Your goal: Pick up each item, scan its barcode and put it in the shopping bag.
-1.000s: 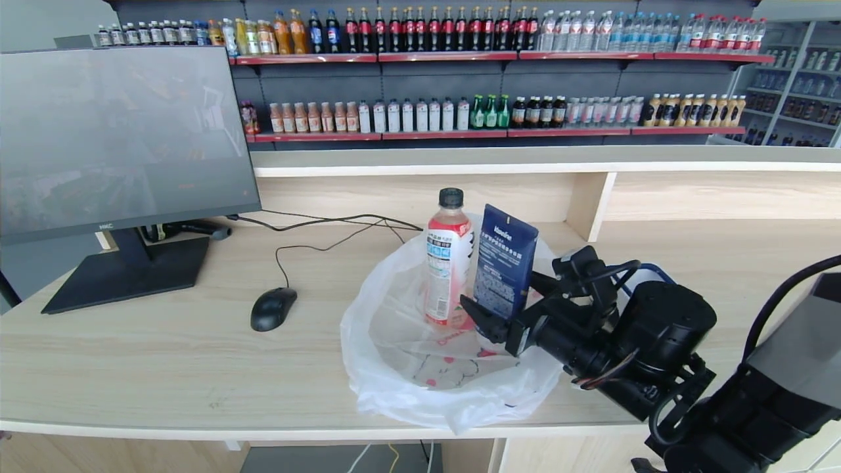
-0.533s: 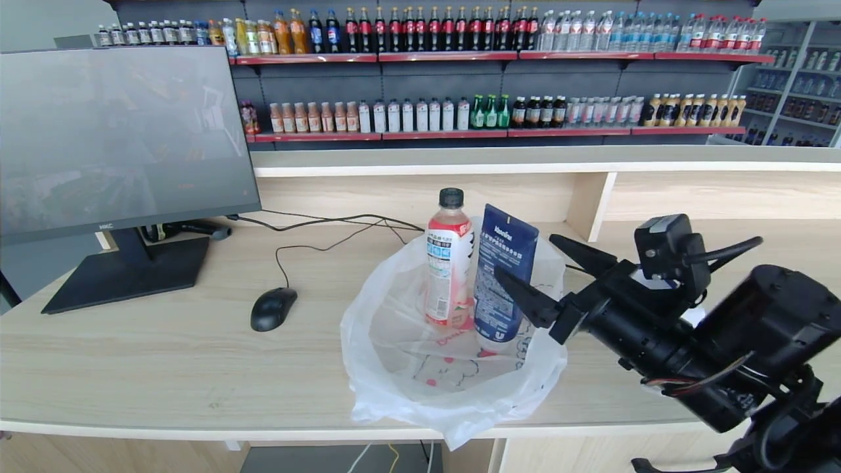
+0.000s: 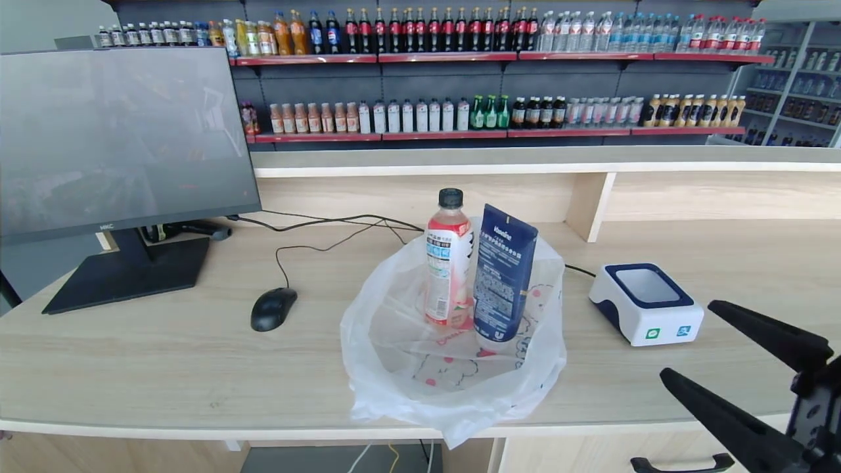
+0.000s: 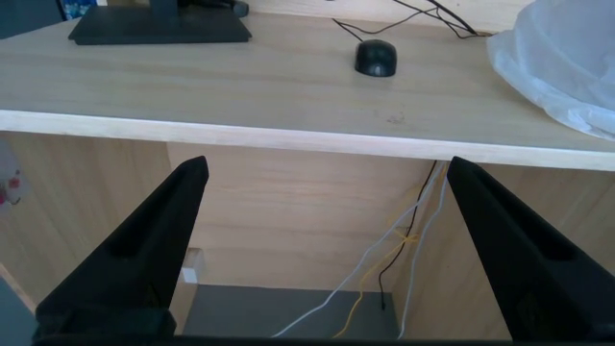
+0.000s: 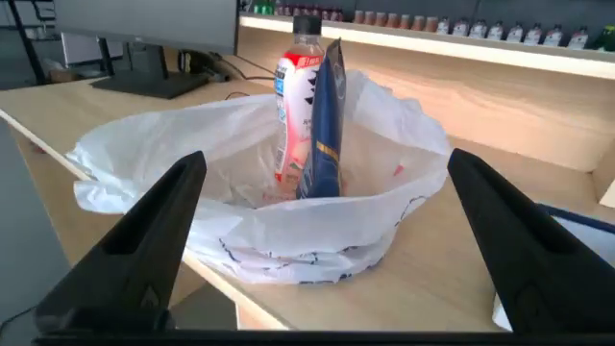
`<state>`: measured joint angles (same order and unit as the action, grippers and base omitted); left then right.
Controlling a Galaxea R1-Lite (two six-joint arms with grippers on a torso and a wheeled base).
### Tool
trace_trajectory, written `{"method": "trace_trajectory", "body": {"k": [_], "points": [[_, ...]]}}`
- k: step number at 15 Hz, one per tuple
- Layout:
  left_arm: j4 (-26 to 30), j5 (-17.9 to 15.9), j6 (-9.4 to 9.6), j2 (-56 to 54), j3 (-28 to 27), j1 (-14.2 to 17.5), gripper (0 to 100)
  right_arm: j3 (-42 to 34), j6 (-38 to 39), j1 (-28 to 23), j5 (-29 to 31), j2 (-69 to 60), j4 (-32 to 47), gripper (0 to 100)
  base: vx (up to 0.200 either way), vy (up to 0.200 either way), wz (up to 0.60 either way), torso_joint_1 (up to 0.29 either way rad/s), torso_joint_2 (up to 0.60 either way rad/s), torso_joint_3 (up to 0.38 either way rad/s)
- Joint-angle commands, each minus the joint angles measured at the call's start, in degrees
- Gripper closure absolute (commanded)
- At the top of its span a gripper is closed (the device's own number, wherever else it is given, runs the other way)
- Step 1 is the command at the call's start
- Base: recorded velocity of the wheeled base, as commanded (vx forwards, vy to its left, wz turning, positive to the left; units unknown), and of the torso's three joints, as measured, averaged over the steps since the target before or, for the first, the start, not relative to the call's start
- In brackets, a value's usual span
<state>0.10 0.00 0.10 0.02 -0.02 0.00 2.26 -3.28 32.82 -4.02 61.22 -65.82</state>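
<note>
Judging from how things lie, the bagging step is as good as done: the clear plastic drink bottle with a black cap and pink-and-red label (image 3: 448, 263) stands upright inside the thin white plastic shopping bag (image 3: 381, 335), and the dark blue stand-up pouch (image 3: 502, 276) stands close against it on the side nearer the scanner, tilted a little. The bag sits around the middle of the pale wooden counter (image 3: 164, 355), near its front edge. The white-and-navy box-shaped barcode scanner (image 3: 647, 303) lies between the bag and the counter's right end. The right gripper (image 3: 690, 339) hangs over the front edge towards the right end, nearer than the scanner, with its black fingers spread wide and nothing between them. The left gripper (image 4: 328, 163) is in front of the front edge towards the left end, also spread and empty. What this step calls for is a clean exit. Any further move of the right arm should go up and away from the bag's loose rim, since the thin film could snag on a fingertip and drag both upright items over. It should also pass clear of the scanner and its cable. The pouch looks the likelier of the two to topple, so the bag is best left undisturbed.
</note>
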Motion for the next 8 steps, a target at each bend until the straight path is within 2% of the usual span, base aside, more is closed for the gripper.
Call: {"method": "trace_trajectory", "body": {"k": [1, 2, 3, 5, 7, 8], "points": [[0.0, 0.0, -0.01, 0.0, 0.0, 0.0, 0, -2.3, -1.2, 0.1, 0.0, -23.6, 22.5, 0, 0.000, 0.000, 0.00, 0.000, 0.00, 0.000], [0.1, -0.1, 1.05, 0.0, -0.1, -0.1, 0, -2.3, -5.2, 0.1, 0.0, -35.0, 40.6, 0, 0.000, 0.000, 0.00, 0.000, 0.00, 0.000], [0.0, -0.2, 2.10, 0.0, -0.1, -0.1, 0, -2.3, -6.5, 0.0, 0.1, -41.4, 49.1, 0, 0.000, 0.000, 0.00, 0.000, 0.00, 0.000], [0.1, -0.2, 1.84, 0.0, 0.0, 0.0, 0, -2.0, -6.0, -2.8, 0.3, -53.2, 63.6, 0, 0.000, 0.000, 0.00, 0.000, 0.00, 0.000], [0.1, -0.3, 1.57, 0.0, -0.1, 0.0, 0, -1.9, -3.3, -9.8, 1.0, -57.0, 65.6, 0, 0.000, 0.000, 0.00, 0.000, 0.00, 0.000], [0.1, -0.2, 1.31, 0.0, -0.1, 0.0, 0, -2.1, -2.5, -15.0, 1.8, -57.7, 65.6, 0, 0.000, 0.000, 0.00, 0.000, 0.00, 0.000]]}}
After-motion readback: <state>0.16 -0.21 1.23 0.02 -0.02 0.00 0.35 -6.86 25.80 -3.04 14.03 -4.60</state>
